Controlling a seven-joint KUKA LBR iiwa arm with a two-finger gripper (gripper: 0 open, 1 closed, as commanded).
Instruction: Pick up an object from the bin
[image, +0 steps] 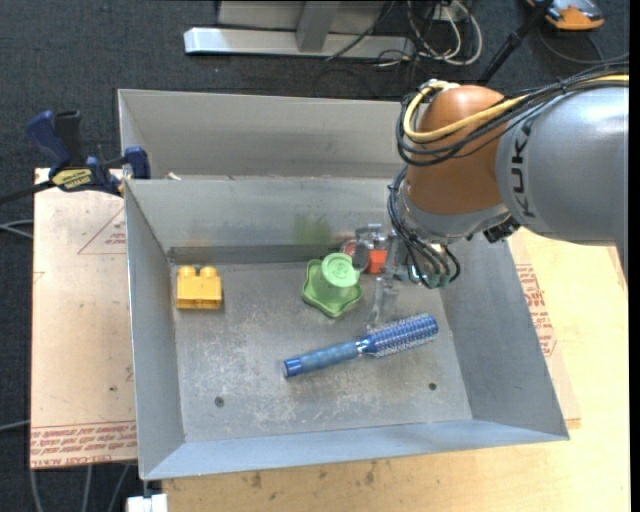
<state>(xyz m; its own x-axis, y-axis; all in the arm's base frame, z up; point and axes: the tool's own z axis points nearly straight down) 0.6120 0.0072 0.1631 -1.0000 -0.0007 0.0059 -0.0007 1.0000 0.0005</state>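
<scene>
Under the gripper (384, 303), perhaps touching, a blue hairbrush (362, 346) slants, head upper-right.

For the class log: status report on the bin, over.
Gripper over head of blue brush. Green cup close beside it. Yellow block well clear.

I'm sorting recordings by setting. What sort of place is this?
Probably a robotics lab set up for grasping tests: a KUKA arm reaches into a grey metal bin holding a yellow block, a green toy and a blue brush, with cables trailing over the dark floor behind.
</scene>
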